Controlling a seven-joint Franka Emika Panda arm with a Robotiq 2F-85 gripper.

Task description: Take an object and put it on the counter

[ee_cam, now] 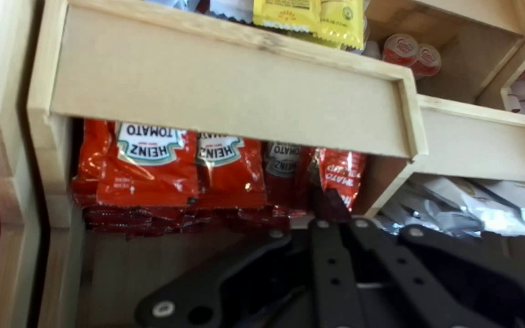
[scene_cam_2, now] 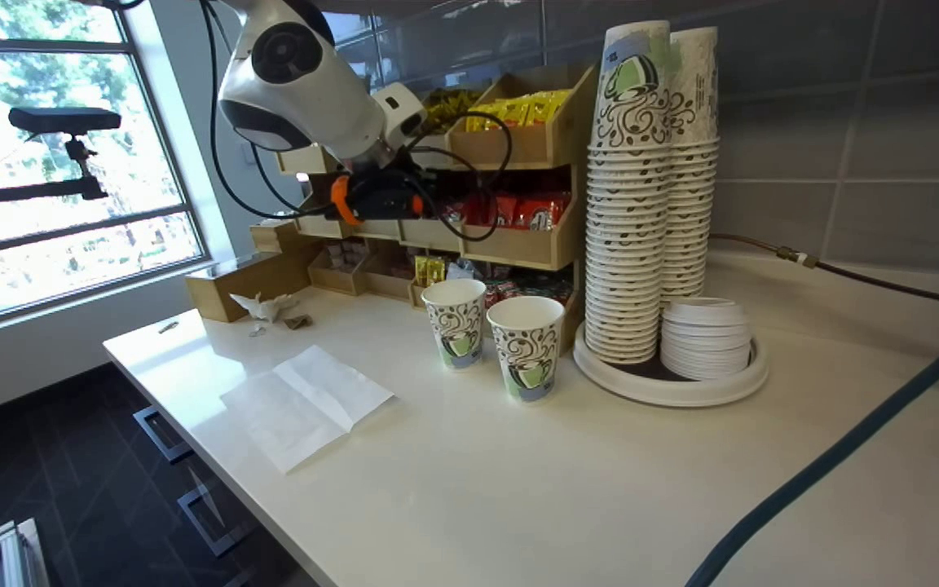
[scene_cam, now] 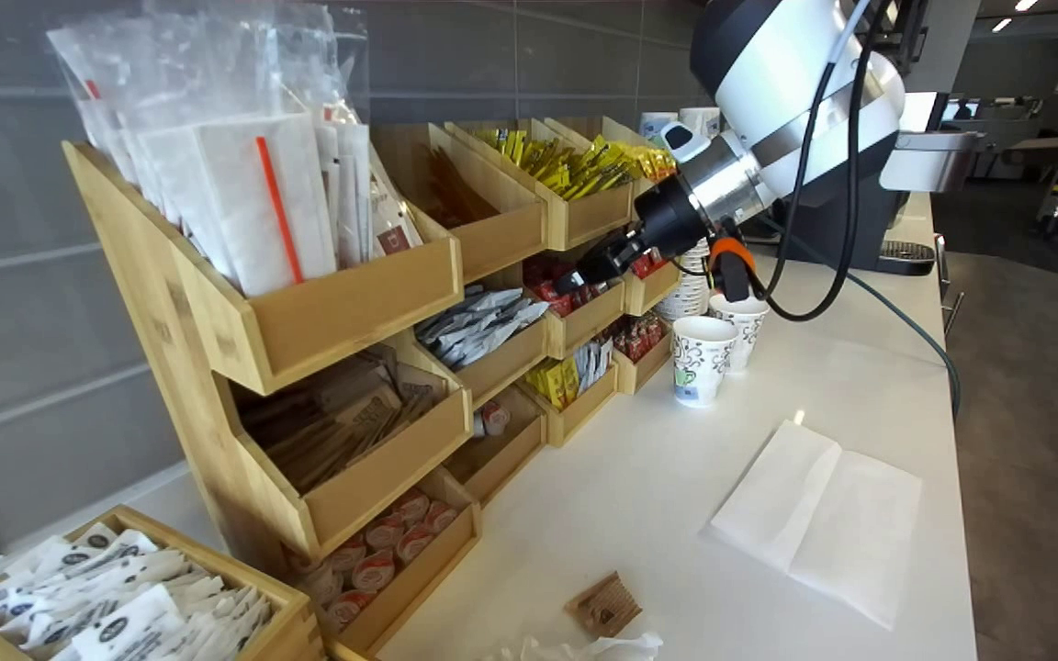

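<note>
My gripper (ee_cam: 333, 221) is at the mouth of a rack bin of red packets (ee_cam: 153, 173) in the wrist view. Its fingers are close together, and a small dark red packet (ee_cam: 332, 205) sticks out from between the fingertips, partly hidden and in shadow. Red packets in the bin stand just behind it. In an exterior view the gripper (scene_cam: 571, 281) is over the middle-tier bin, tilted down towards the rack; the held packet cannot be made out there. The off-white counter (scene_cam: 658, 496) runs in front of the rack and also shows in an exterior view (scene_cam_2: 518, 481).
The tiered wooden rack (scene_cam: 382, 317) stands along the wall. Two paper cups (scene_cam: 703, 363) stand beside it, near tall cup stacks (scene_cam_2: 624, 244). A translucent white sheet (scene_cam: 823, 523) and a brown square piece (scene_cam: 604, 606) lie on the counter. Cables hang from the arm.
</note>
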